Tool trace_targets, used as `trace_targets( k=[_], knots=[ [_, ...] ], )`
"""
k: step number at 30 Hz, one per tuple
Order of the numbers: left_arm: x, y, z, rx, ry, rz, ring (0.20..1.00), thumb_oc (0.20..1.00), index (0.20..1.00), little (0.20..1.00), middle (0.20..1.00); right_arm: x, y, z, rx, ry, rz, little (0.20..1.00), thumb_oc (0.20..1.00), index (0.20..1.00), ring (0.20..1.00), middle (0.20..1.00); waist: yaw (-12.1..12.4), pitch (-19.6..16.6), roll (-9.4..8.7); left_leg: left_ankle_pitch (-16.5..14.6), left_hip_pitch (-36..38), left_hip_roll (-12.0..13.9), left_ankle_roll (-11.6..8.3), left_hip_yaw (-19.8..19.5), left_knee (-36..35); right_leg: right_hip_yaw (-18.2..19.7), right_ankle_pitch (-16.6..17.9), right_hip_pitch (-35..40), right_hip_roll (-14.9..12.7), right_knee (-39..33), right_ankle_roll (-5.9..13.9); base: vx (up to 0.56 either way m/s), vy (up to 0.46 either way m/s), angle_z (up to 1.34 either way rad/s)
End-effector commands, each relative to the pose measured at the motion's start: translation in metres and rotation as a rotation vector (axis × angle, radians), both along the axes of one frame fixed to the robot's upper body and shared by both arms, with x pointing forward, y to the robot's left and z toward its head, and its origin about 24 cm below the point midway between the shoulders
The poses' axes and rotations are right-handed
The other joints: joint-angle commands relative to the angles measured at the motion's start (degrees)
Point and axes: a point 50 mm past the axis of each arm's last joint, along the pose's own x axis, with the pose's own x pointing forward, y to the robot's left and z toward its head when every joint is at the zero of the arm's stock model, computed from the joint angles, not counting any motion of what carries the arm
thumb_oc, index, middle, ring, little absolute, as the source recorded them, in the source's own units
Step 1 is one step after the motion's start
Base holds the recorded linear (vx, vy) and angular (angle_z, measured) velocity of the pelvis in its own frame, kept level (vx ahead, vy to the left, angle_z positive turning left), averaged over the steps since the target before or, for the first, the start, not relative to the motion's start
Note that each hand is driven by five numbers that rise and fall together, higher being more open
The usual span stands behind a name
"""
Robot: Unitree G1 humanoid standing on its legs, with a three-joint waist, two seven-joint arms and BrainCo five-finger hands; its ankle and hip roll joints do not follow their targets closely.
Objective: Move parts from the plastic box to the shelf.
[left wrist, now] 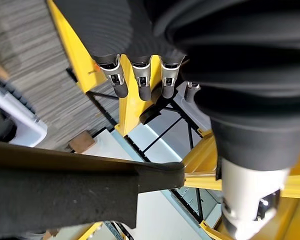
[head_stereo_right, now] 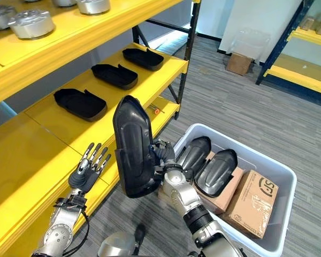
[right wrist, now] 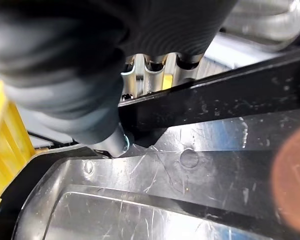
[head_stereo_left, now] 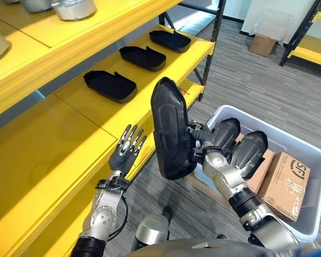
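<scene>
Yellow shelf [head_stereo_left: 85, 115] boards run along the left of a grey plank floor, and three black parts already lie in a row on the middle board, with a bare stretch nearer the robot. The right hand [head_stereo_left: 197, 140] is closed on a fourth black part [head_stereo_left: 171, 128], its fingers wrapped over one long edge as the right wrist view shows, and it holds the part up on end, long axis roughly vertical, broad face turned toward the shelf. Behind that hand sits the grey plastic box [head_stereo_left: 310, 155], with two more dark parts [head_stereo_left: 250, 152] leaning on cardboard cartons [head_stereo_left: 282, 184] inside. The left hand [head_stereo_left: 127, 147] hovers just beside the held part, on its shelf side, fingers straight and empty, above the shelf's front edge. By my reading, the carry is under way: the bare board lies beyond the left hand, so the part must swing that way and tip flat, long axis matching its neighbours.
</scene>
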Motion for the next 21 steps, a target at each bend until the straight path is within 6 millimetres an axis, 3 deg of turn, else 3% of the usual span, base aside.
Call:
trace_targets(
  k=[1,5,7,9,11,12,14,17,21],
  knots=[
    [0.009,-0.02,0.036,-0.016,-0.2,-0.1,1.0,1.0,1.0,1.0,1.0,0.016,0.009,0.05,0.105,-0.199,-0.009,0.2,0.2,0.2,0.2,0.2,0.83,-0.06,1.44,-2.46,4.32,2.21,-0.21,-2.14,-4.71,4.13,8.94,-2.25,-0.75,-4.5,4.19,-0.08,0.178,0.68],
    [0.01,-0.034,0.031,0.037,-0.193,-0.214,1.0,1.0,1.0,1.0,1.0,0.014,0.003,0.047,0.11,-0.186,-0.099,0.2,0.2,0.2,0.2,0.2,-0.4,-0.77,1.62,-2.3,3.17,0.54,1.05,-6.88,-4.66,11.82,6.31,-2.22,1.89,-2.48,3.27,0.04,0.095,1.2],
    [0.005,-0.053,0.022,0.015,-0.152,-0.314,1.0,1.0,1.0,1.0,1.0,0.009,-0.004,0.037,0.098,-0.132,-0.154,0.2,0.2,0.2,0.2,0.2,-3.3,-1.62,1.13,-2.79,3.9,-1.86,3.02,-11.99,-5.07,21.81,1.19,-5.03,10.5,2.74,2.3,0.26,0.163,2.24],
    [0.004,-0.056,0.021,0.014,-0.14,-0.312,1.0,1.0,1.0,1.0,1.0,0.009,-0.004,0.034,0.097,-0.116,-0.135,0.2,0.2,0.2,0.2,0.2,-3.6,-1.41,0.83,-2.66,4.46,-2.23,3.42,-12.84,-5.44,22.44,1.07,-6.02,12.11,2.83,1.88,0.16,0.037,2.04],
    [0.003,-0.057,0.019,0.019,-0.135,-0.31,1.0,1.0,1.0,1.0,1.0,0.01,-0.003,0.033,0.093,-0.11,-0.127,0.2,0.2,0.2,0.2,0.2,-3.93,-1.11,0.62,-2.7,4.8,-2.53,3.55,-13.28,-5.33,23.51,1.33,-6.6,13.29,1.76,1.69,0.21,-0.054,0.31],
    [0.0,-0.06,0.012,0.004,-0.117,-0.318,1.0,1.0,1.0,1.0,1.0,0.012,0.0,0.033,0.091,-0.103,-0.112,0.2,0.2,0.2,0.2,0.2,-5.27,-0.42,0.15,-3.73,5.55,-3.66,4.16,-13.91,-4.25,28.3,3.42,-8.36,15.91,-0.54,1.54,0.34,-0.115,0.19],
    [-0.003,-0.065,0.006,0.011,-0.111,-0.341,1.0,1.0,1.0,1.0,1.0,0.013,0.002,0.034,0.088,-0.107,-0.109,0.2,0.2,0.2,0.2,0.2,-6.44,0.33,-0.01,-4.99,5.95,-4.49,4.86,-14.17,-2.67,32.3,4.15,-10.14,17.67,0.05,1.38,0.24,-0.084,0.58],
    [-0.009,-0.067,0.0,0.018,-0.104,-0.346,1.0,1.0,1.0,1.0,1.0,0.015,0.0,0.035,0.08,-0.112,-0.077,0.2,0.2,0.2,0.2,0.2,-6.39,0.85,-0.05,-5.12,5.25,-5.5,4.99,-15.57,-1.76,33.37,2.9,-10.28,19.26,1.14,0.42,0.15,-0.096,0.63],
    [-0.012,-0.072,-0.004,0.011,-0.102,-0.403,1.0,1.0,1.0,1.0,1.0,0.02,0.011,0.042,0.045,-0.138,-0.048,0.2,0.2,0.2,0.2,0.2,-4.56,1.93,0.33,-4.07,4.64,-4.18,5.14,-13.66,-2.51,29.28,0.5,-7.75,18.35,1.42,-0.73,0.18,-0.191,0.77]
  ],
)
